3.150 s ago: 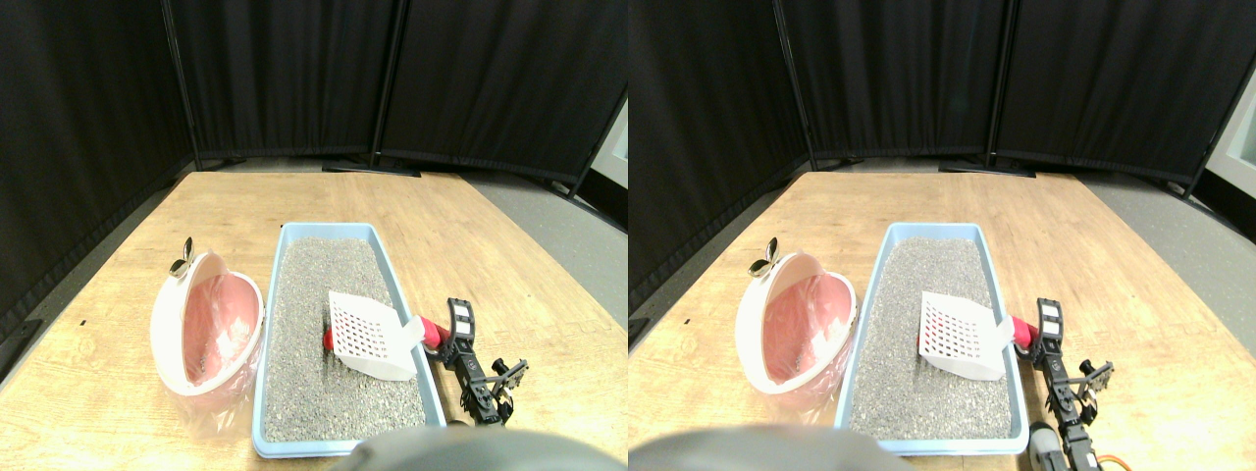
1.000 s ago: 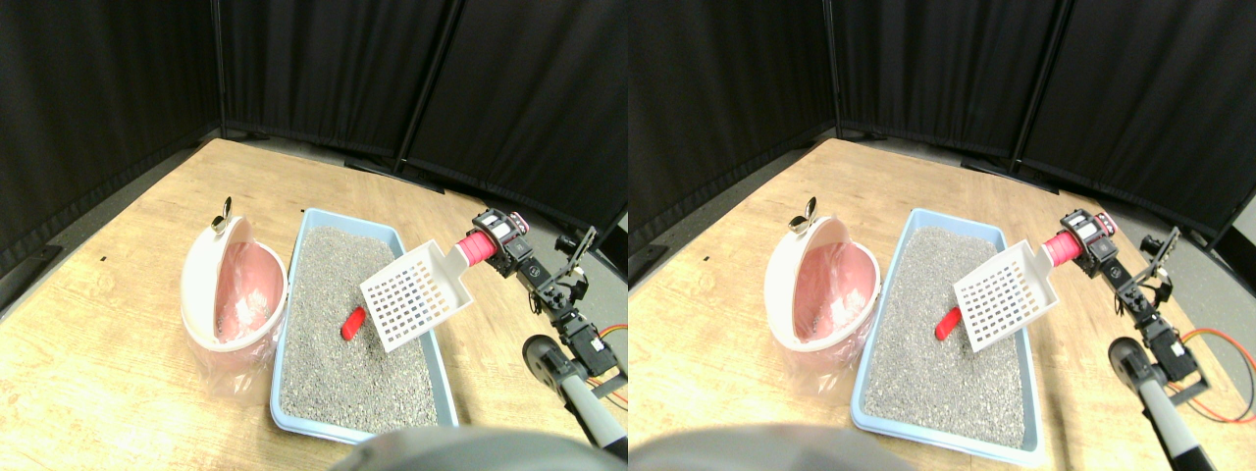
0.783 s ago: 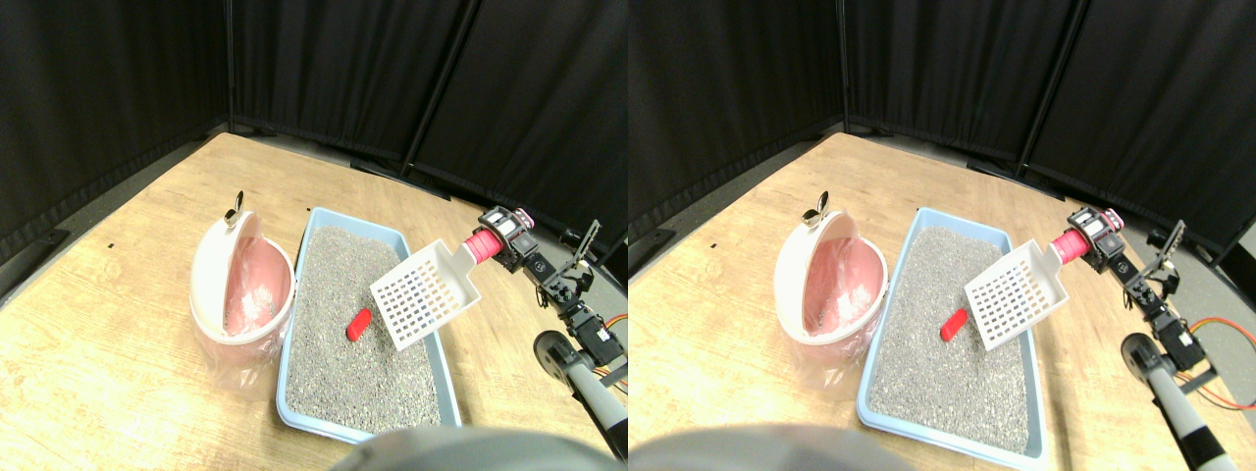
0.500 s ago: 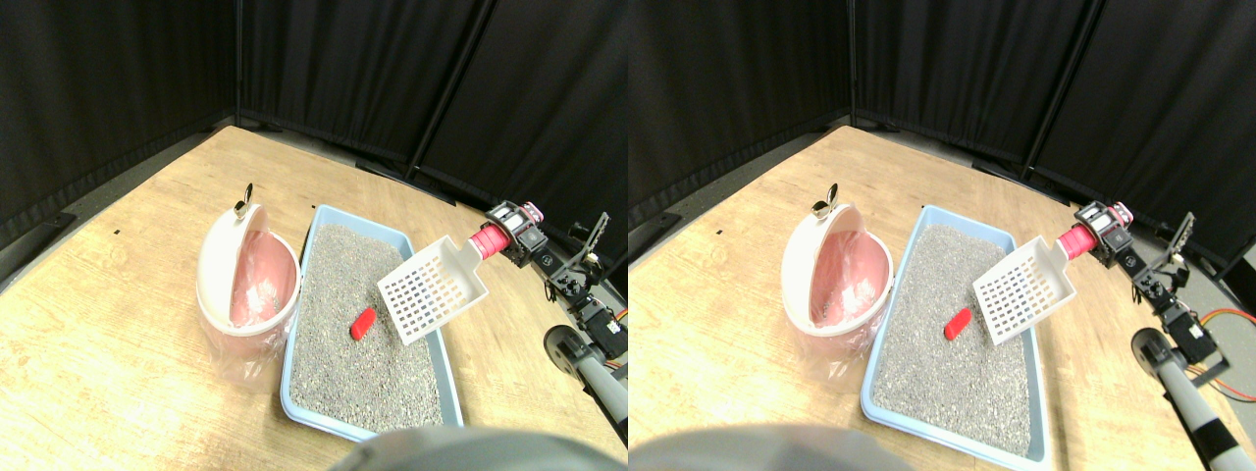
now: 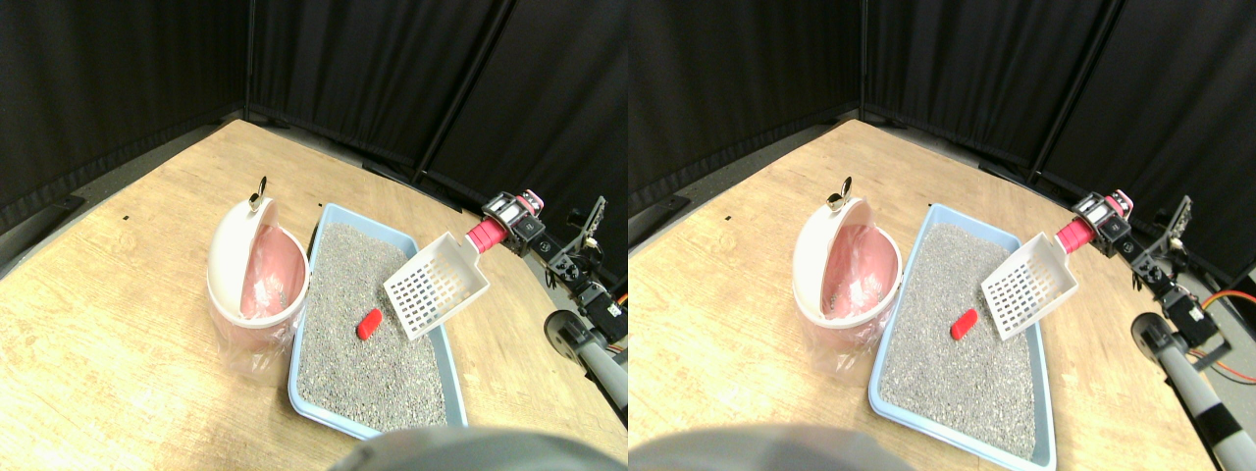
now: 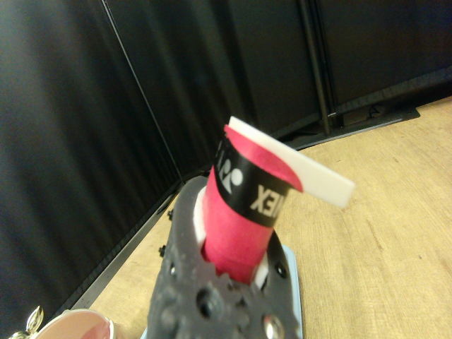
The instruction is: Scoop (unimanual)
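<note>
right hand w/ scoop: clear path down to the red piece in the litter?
Probably yes. The scoop in the right hand hangs just beside the red piece, with only open litter between.

One light-blue litter tray (image 5: 311, 253) of grey litter sits on the wooden surface (image 5: 118, 314), and everything else counts from it: one small red piece (image 5: 369, 324) lies on the litter inside it. One white slotted scoop (image 5: 435, 287) with a red wrapped handle (image 6: 240, 212) hangs over its right rim. One pink-lined white bin (image 5: 253, 285) stands just beside its left wall, with one metal clip (image 5: 258, 197) on the lid.
</note>
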Robot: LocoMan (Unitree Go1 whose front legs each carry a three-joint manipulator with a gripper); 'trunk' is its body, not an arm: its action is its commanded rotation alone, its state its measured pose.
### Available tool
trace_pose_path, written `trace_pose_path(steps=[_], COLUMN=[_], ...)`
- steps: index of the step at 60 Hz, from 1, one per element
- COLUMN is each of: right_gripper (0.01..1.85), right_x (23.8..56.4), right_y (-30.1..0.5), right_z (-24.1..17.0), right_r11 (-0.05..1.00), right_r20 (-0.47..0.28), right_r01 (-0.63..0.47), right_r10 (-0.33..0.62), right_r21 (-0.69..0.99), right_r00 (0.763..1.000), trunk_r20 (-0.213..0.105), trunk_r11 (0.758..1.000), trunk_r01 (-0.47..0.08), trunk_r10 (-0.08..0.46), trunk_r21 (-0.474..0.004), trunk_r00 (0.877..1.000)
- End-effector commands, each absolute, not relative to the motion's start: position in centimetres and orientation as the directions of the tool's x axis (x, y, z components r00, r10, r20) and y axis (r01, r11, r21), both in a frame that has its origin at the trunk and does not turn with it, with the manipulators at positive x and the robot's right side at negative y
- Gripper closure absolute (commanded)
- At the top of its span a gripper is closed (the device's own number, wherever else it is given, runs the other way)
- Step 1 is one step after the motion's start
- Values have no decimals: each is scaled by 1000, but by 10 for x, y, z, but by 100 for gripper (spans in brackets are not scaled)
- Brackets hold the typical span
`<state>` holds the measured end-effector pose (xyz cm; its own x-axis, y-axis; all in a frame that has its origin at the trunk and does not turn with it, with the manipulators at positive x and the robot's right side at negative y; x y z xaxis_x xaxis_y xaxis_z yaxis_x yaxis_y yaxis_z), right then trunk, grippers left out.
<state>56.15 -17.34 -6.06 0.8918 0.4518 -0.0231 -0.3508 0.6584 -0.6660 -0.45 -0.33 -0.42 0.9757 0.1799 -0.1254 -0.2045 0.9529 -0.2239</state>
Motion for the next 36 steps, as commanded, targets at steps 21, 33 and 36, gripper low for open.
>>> trace_pose_path(steps=[21,33,36], right_gripper=[181,181,181], right_x=[567,563,560], right_y=[-165,-160,-157], right_z=[-74,-86,-90], right_r11=[574,560,563], right_r20=[-66,-79,-93], right_r01=[-398,-419,-406], right_r10=[511,531,501], right_r21=[-715,-714,-720], right_r00=[857,844,860], trunk_r20=[-167,-174,-177], trunk_r11=[947,946,946], trunk_r01=[-216,-220,-221], trunk_r10=[179,181,182], trunk_r21=[-239,-236,-235], trunk_r00=[970,968,967])
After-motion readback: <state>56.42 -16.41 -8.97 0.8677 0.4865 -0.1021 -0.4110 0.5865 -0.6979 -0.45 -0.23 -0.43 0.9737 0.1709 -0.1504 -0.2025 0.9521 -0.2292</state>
